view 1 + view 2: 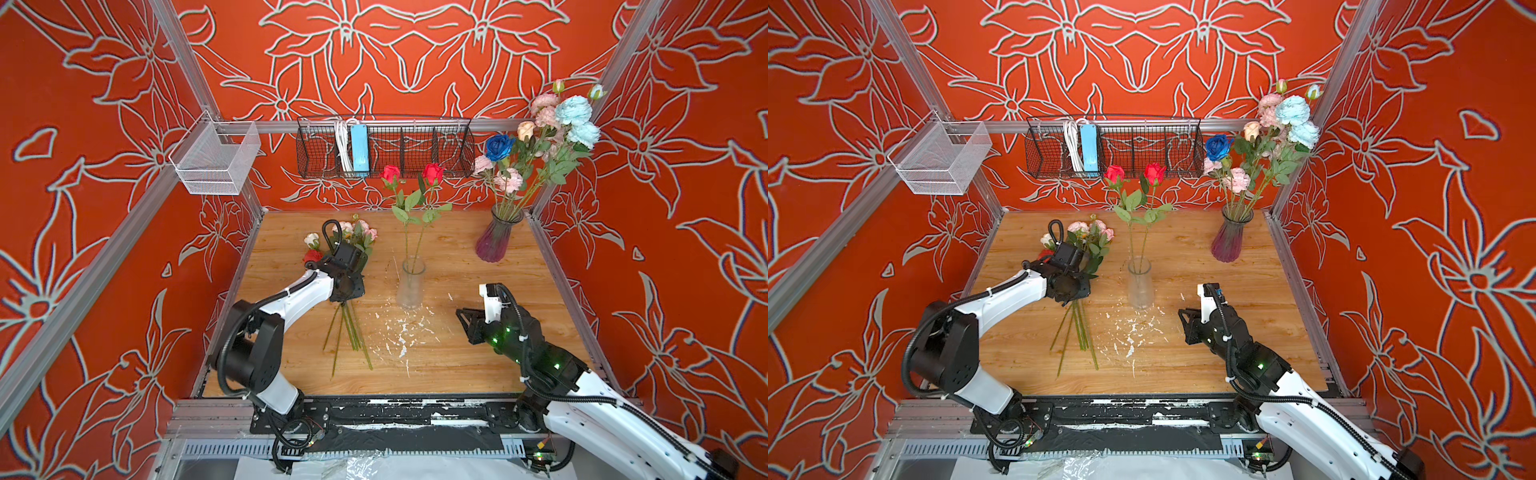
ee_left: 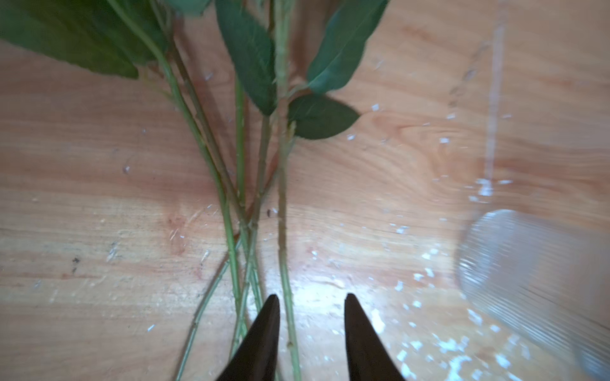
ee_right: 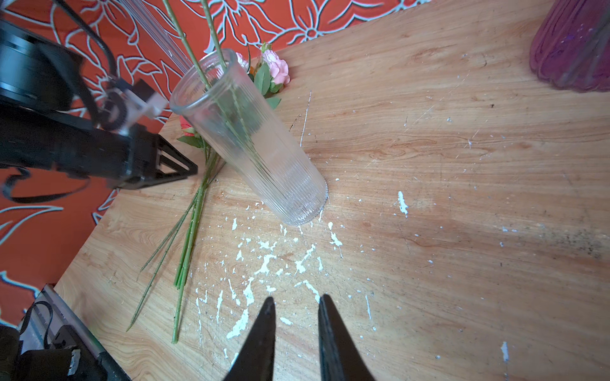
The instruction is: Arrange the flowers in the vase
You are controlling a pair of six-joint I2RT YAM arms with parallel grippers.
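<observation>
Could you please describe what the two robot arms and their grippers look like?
The left arm and right arm both have glossy white link shells joined by black joint housings, with black corrugated cables looped alongside. Small green lights glow on the right one. The left gripper and right gripper each have two black, tapered, pointed fingers.

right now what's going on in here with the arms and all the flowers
The left gripper hovers with open jaws over a loose bunch of flowers lying on the table, with no stem clamped. The clear vase holds two red roses, and the purple vase holds a full bouquet. The right gripper is open and empty near the clear vase.
</observation>
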